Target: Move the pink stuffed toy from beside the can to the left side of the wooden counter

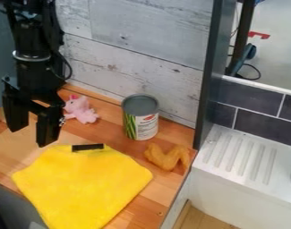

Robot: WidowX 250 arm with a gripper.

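Camera view, hand (30,137) near yellow cloth (82,183)

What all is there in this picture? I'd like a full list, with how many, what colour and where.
Cloth: one, yellow, front of the counter
Strip: one, black, at the cloth's back edge
Plush toy: one, pink, near the wall, behind the gripper
Can: one, grey top, green-and-white label, near the wall
Toy chicken wing: one, orange-brown, in front of the can
Counter: one, brown wood, under these
Plank wall: one, whitish grey, behind
Upright panel: one, dark, right of the wall
Tiles: several, dark grey, above the drainboard
Ridged drainboard: one, white, right
Robot arm: one, black, upper left
Gripper: one, black, below the arm, open
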